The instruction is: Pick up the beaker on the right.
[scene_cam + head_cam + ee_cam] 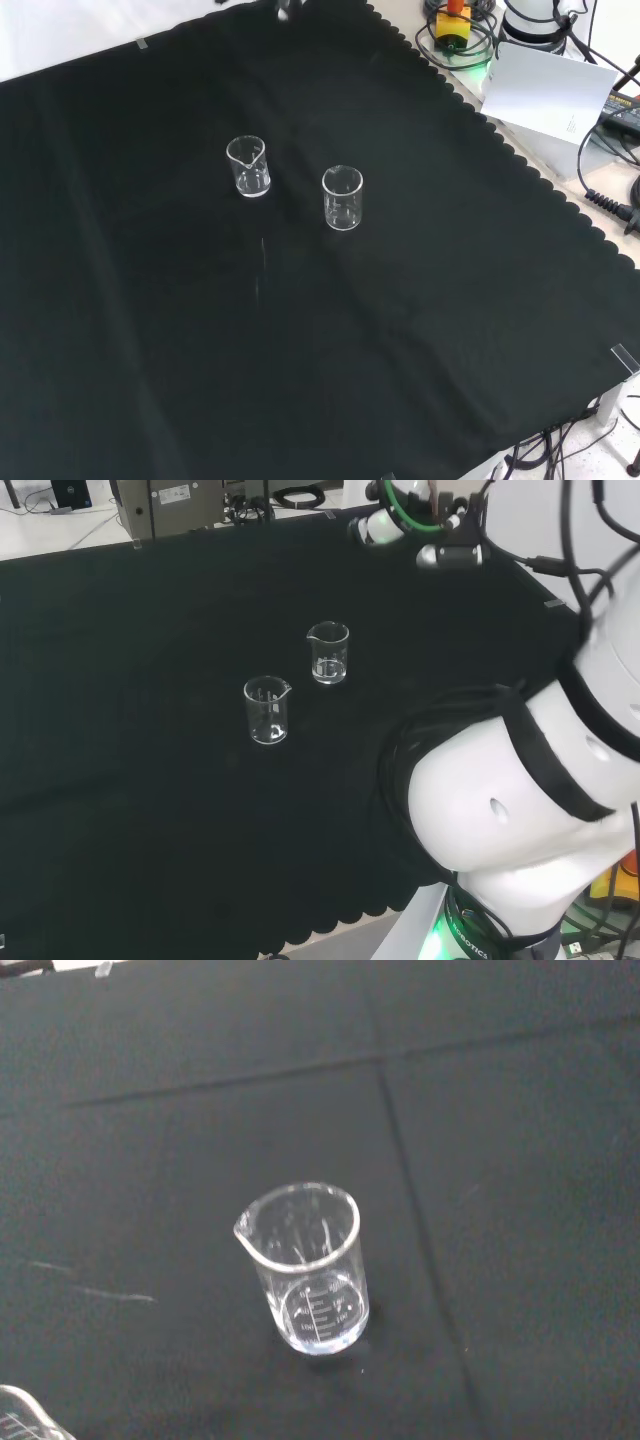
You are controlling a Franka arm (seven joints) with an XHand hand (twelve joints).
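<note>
On the black cloth point(150, 810) of the bench stand two clear glass beakers, both upright and the head view's right one with a little clear liquid in the bottom. In the head view the left beaker point(267, 710) stands nearer the camera, its spout toward the right of that view, and the right beaker point(329, 652) stands a little farther back and just to the right, with its spout toward the left. The two are near each other but apart, with bare cloth between them.

In the front view the same pair sits in the upper middle of the cloth: the spouted beaker on the left point(248, 166) there is the head view's right beaker, and the one on the right point(342, 197) is the head view's left beaker.

The wrist view looks down on one beaker point(307, 1269), upright on the cloth with printed graduation marks on its wall, and the rim of a second beaker point(25, 1416) shows at the corner of that picture.

At the far right of the head view the arm's white links point(520, 790) rise over the bench edge. The robot hand point(448, 520) is high above the far side of the cloth, well apart from both beakers; I cannot tell whether its fingers are spread or curled.
</note>
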